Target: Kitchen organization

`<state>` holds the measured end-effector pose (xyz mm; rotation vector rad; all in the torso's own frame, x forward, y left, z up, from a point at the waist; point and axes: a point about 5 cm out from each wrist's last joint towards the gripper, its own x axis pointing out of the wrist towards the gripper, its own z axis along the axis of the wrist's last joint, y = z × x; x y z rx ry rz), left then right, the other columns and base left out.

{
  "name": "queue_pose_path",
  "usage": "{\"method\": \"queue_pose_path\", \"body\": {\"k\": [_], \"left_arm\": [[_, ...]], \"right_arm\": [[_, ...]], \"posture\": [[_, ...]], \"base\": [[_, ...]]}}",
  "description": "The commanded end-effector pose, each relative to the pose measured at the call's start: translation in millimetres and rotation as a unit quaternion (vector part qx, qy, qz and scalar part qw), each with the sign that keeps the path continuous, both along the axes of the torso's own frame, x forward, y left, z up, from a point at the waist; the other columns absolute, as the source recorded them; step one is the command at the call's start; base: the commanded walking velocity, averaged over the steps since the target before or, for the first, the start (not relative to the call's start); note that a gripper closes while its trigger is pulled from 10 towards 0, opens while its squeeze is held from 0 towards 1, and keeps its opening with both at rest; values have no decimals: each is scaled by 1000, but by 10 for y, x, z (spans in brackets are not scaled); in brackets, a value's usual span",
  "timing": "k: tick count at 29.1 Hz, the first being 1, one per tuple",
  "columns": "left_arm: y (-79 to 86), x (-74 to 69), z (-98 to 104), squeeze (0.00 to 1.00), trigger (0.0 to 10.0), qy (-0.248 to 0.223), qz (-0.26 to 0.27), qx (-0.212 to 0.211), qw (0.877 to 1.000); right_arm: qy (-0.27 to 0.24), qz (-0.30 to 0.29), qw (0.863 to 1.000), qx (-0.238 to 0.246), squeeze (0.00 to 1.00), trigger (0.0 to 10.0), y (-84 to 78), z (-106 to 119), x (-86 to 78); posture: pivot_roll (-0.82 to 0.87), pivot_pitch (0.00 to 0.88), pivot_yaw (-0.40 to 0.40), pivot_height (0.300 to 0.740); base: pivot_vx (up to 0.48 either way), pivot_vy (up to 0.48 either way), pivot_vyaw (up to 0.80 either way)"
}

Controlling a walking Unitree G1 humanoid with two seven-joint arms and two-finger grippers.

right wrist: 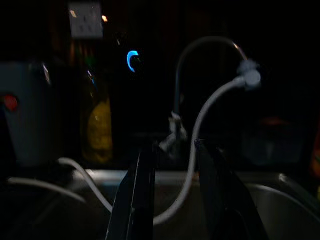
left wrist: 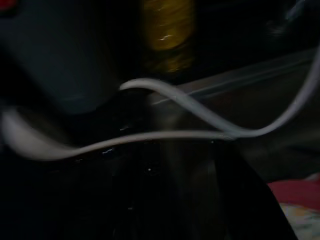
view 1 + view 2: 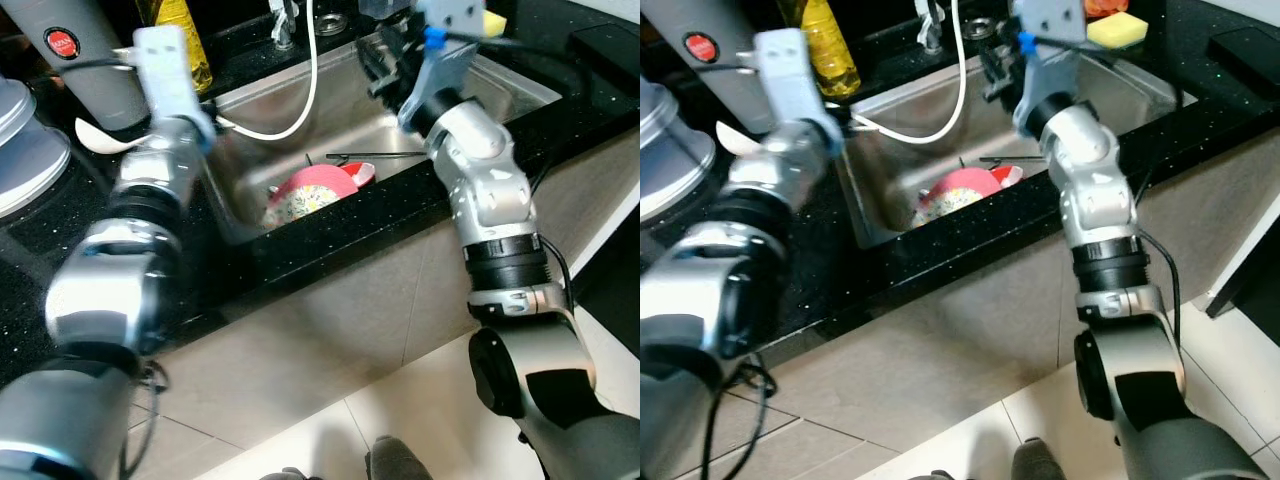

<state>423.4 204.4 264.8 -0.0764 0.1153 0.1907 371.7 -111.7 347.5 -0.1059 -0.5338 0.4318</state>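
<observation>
Right wrist view looks along the right end effector (image 1: pixel 172 200), its two black fingers parted with nothing between them, raised over the sink (image 3: pixel 520 90) and pointing level to slightly upward. Below and nearer the robot than that end effector, a red patterned bowl (image 3: pixel 310 192) lies tilted on the basin floor, likely the item to tidy, with dark chopsticks (image 3: pixel 375 156) just beyond it. Ahead of the fingers a white hose (image 1: pixel 192 150) loops down from the faucet (image 1: pixel 200 47). Past it stands a yellow bottle (image 1: pixel 98 127) on the black surface (image 3: pixel 330 240). The left end effector (image 3: pixel 215 118) hovers at the basin's far-left corner; I cannot tell its finger state.
</observation>
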Motion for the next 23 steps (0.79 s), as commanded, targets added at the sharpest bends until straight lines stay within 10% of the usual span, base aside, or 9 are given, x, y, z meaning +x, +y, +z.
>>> {"method": "queue_pose_path", "body": {"k": [1,23], "left_arm": [[300,-73,-149,0,10000,42,51,13,998],[927,-328,-337,0,10000,109,83,1,991]], "right_arm": [[-10,32,999,17,0,10000,105,110,-48],[118,114,984,-76,0,10000,492,-256,130]], "posture": [[-123,104,150,740],[-42,106,96,740]], "base": [[0,0,0],[0,0,0]]}}
